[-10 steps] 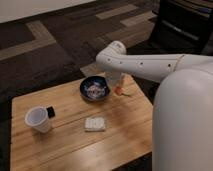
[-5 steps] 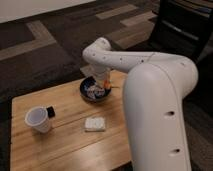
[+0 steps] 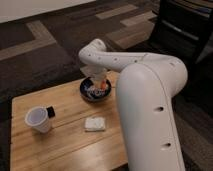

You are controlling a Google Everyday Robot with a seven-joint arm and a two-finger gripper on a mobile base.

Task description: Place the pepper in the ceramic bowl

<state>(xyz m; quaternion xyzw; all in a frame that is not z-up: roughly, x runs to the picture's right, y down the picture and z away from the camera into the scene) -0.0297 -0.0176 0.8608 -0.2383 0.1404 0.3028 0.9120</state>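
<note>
The dark blue ceramic bowl [image 3: 90,99] sits on the far middle of the wooden table [image 3: 60,145]. My gripper [image 3: 99,81] hangs from the white arm right over the bowl, above its rim. A small orange-red patch, the pepper [image 3: 103,86], shows at the gripper's tip over the right inner part of the bowl. I cannot tell whether the pepper is still held or rests in the bowl.
A white plastic cup [image 3: 38,120] stands at the table's left, with a small black object [image 3: 51,111] beside it. A pale squarish sponge block [image 3: 95,124] lies in front of the bowl. My arm's big white body [image 3: 150,115] covers the table's right side. Dark carpet surrounds the table.
The arm has swung left. The gripper and pepper went from just right of the bowl to directly over it.
</note>
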